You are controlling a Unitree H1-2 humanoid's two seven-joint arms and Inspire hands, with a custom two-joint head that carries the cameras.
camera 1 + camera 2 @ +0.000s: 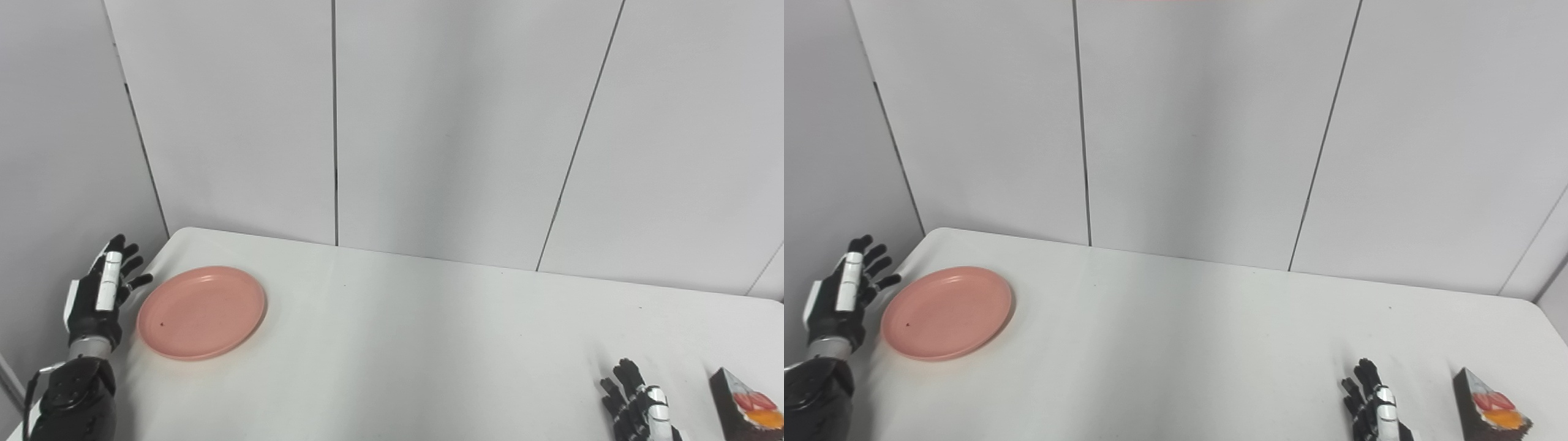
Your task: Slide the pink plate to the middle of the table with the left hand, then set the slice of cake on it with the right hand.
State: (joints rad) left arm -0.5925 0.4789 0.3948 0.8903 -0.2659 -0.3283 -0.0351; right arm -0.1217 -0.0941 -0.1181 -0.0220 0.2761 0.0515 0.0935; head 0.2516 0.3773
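You have the pink plate [201,312] at the table's [429,343] left end, left hand [101,297] just beside it – fingers spread, empty. Right hand [640,407] open near the cake slice [744,407] – not touching

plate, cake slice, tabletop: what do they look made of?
Pink plate: likely plastic or melamine; matte, uniform colour, thin raised rim with only a soft sheen. Slice of cake: dark sides, white top with red and orange fruit; real or replica, cannot tell. Table: white, smooth, probably moulded plastic or laminate, given the rounded corner and dull, even surface.
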